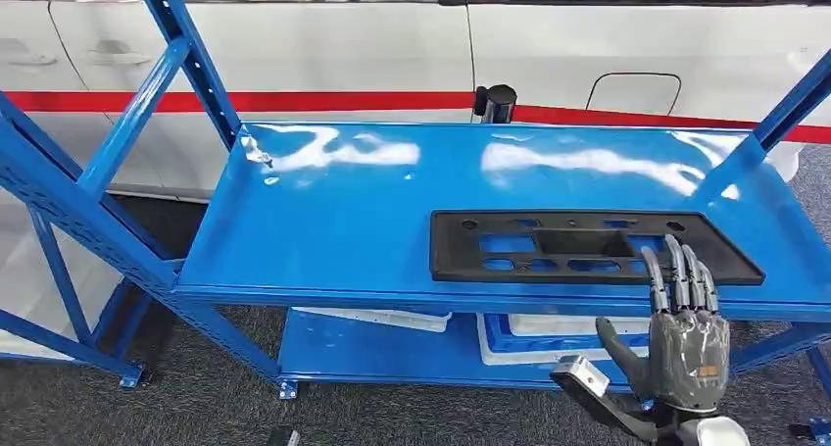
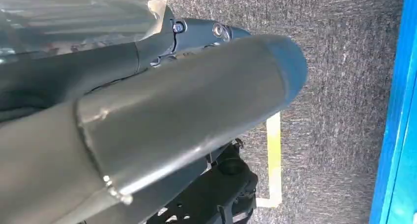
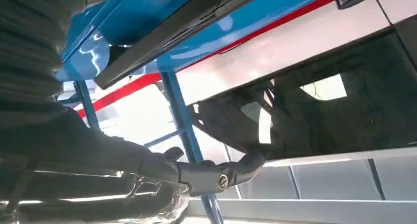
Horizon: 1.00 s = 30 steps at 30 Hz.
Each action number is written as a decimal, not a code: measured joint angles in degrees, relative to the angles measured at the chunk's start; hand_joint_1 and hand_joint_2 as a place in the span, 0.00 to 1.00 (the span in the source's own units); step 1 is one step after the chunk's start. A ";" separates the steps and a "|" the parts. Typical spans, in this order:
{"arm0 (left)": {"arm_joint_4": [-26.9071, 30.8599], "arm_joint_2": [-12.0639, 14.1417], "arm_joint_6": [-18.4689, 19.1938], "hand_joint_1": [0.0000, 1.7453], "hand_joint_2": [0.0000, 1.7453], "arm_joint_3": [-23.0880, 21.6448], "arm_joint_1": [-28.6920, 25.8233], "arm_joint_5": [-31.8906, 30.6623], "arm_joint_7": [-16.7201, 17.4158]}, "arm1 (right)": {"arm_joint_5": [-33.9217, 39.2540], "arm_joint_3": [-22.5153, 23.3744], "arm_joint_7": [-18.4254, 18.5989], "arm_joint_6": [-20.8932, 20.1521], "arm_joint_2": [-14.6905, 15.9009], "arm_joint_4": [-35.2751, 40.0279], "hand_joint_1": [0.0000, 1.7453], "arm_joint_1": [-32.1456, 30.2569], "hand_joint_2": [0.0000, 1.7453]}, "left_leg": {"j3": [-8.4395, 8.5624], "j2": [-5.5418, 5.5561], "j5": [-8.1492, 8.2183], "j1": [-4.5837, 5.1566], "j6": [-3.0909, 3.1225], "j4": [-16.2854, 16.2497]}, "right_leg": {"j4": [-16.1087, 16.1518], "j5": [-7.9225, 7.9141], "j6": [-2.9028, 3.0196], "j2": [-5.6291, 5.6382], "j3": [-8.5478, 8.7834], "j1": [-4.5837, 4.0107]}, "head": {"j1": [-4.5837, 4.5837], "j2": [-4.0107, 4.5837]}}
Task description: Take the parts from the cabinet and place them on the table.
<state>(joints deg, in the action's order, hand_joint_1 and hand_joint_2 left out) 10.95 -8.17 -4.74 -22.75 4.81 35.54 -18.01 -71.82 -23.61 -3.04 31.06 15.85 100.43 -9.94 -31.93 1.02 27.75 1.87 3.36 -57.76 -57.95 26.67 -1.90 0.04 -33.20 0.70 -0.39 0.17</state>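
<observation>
A flat black plastic part (image 1: 578,245) with several cut-outs lies on the right half of the blue cabinet's top shelf (image 1: 333,221). My right hand (image 1: 686,338) is raised just in front of the shelf's front edge, fingers straight up and apart, thumb out to the side, holding nothing. Its fingertips (image 1: 676,260) overlap the part's near right edge. From the right wrist view the part (image 3: 167,32) shows as a dark edge against the blue shelf (image 3: 113,27), beyond my dark fingers (image 3: 216,172). My left hand (image 2: 172,115) hangs over the carpet with its fingers stretched out, holding nothing.
Blue uprights (image 1: 186,54) and braces frame the cabinet at both ends. White trays (image 1: 549,338) sit on the lower shelf. A black cylinder (image 1: 497,103) stands at the shelf's back edge. A white car stands behind, with a red barrier belt in front of it. Yellow floor tape (image 2: 274,155) marks the grey carpet.
</observation>
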 joint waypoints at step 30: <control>0.00 -0.37 1.16 0.00 0.00 -0.28 0.12 -0.85 -0.85 | -0.94 -0.37 -0.33 -3.82 -5.59 -10.42 0.00 6.39 1.00 | 0.02 0.02 -0.01 0.00 0.01 0.00 | 0.00 0.00 0.00 0.00 0.02 0.00 | 0.00 -0.02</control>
<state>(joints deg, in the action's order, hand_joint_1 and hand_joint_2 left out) 10.95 -8.55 -3.58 -23.04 4.93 34.69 -18.86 -72.76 -23.98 -3.37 27.24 10.25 90.01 -3.55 -31.90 1.04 27.74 1.88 3.37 -57.76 -57.95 26.67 -1.90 0.04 -33.18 0.70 -0.39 0.15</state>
